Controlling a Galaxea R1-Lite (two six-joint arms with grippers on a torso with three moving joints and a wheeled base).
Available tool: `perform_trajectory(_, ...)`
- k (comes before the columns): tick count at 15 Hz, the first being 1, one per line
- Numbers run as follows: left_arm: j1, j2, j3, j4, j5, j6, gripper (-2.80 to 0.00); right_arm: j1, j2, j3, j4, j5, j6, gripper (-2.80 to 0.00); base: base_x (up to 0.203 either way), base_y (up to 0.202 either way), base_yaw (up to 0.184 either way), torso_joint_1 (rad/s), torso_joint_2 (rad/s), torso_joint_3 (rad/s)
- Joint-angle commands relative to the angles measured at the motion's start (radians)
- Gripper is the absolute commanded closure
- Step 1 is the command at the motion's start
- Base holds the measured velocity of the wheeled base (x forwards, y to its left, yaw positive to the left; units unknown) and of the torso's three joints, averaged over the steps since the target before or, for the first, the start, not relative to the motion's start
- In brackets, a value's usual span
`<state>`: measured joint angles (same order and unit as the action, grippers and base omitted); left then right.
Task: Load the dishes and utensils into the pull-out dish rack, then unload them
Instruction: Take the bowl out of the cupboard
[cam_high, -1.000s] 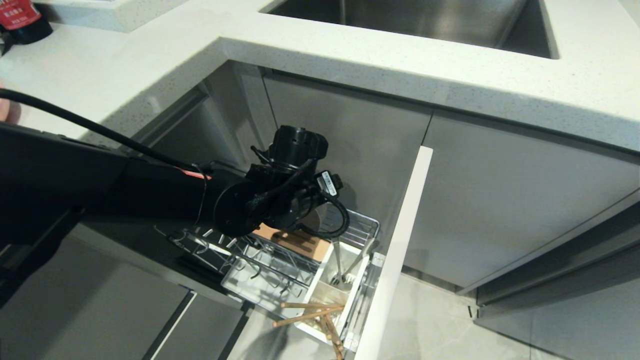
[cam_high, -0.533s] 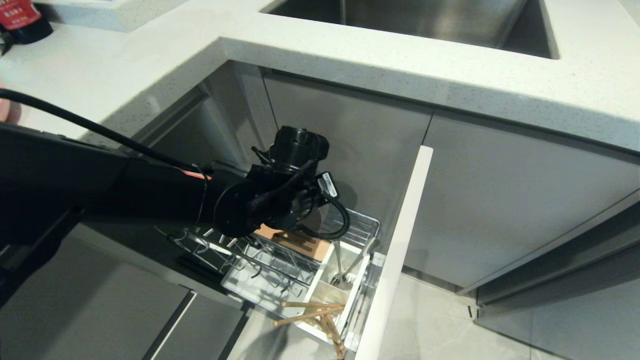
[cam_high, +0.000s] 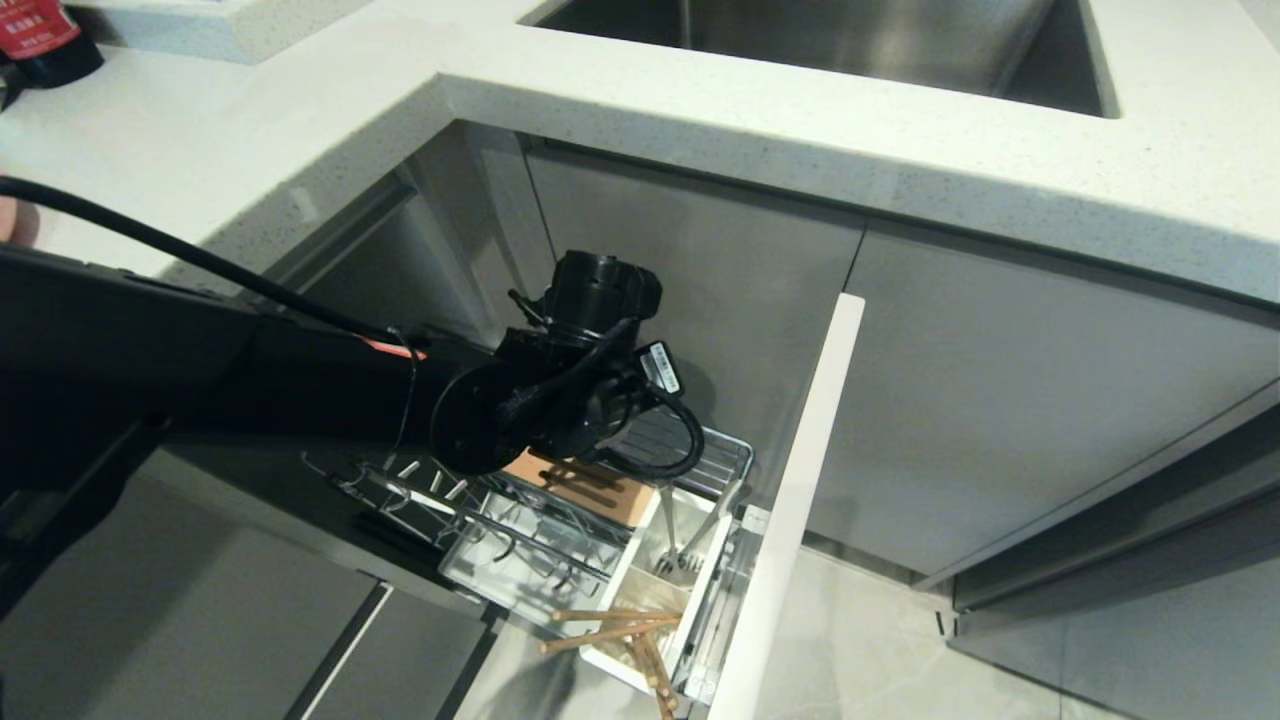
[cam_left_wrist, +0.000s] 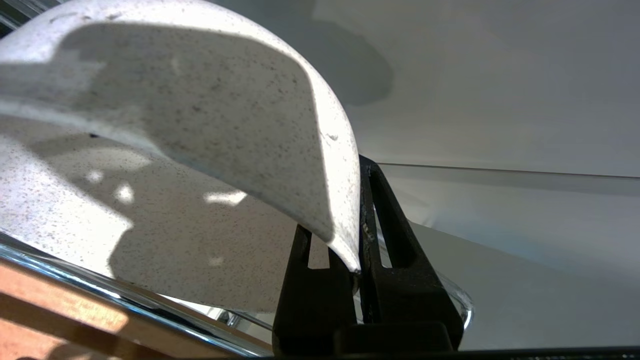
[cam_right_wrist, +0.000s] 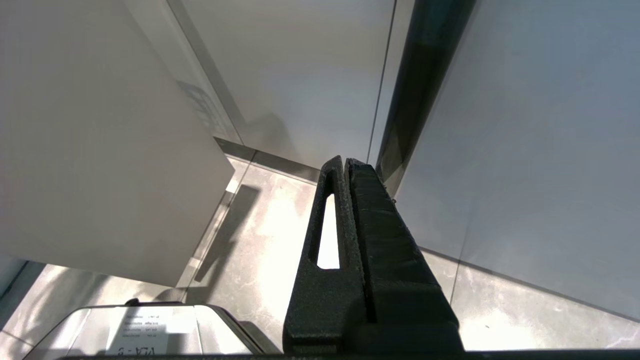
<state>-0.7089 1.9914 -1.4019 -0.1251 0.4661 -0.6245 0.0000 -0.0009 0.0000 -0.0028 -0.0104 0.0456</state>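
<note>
the left gripper (cam_left_wrist: 357, 260) jaws have just clenched on the rim of the plate (cam_left_wrist: 175, 165) standing in the pull-out dish rack (cam_high: 560, 540) — unloading can begin — right gripper (cam_right_wrist: 345, 200) parked, jaws closed and empty.

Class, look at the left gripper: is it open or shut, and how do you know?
Shut on a dish. In the left wrist view the left gripper has both fingers pressed against the thin rim of the speckled pale plate, above the pull-out dish rack.
</note>
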Motion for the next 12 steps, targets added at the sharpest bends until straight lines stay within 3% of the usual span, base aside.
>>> perform_trajectory(1,-0.004,-0.027,0.0,-0.001,0.004,-0.004,0.0,0.0,0.001,0.0,0.0,0.001,0.0,0.0,0.0,0.0,0.0,0.0,0.0,0.0)
perform_trajectory(12,-0.074,-0.331,0.041,0.009,0.007,0.028,0.0,0.0,0.001,0.0,0.0,0.0,0.0,0.0,0.0,0.0,0.0,0.0,0.0,0.0)
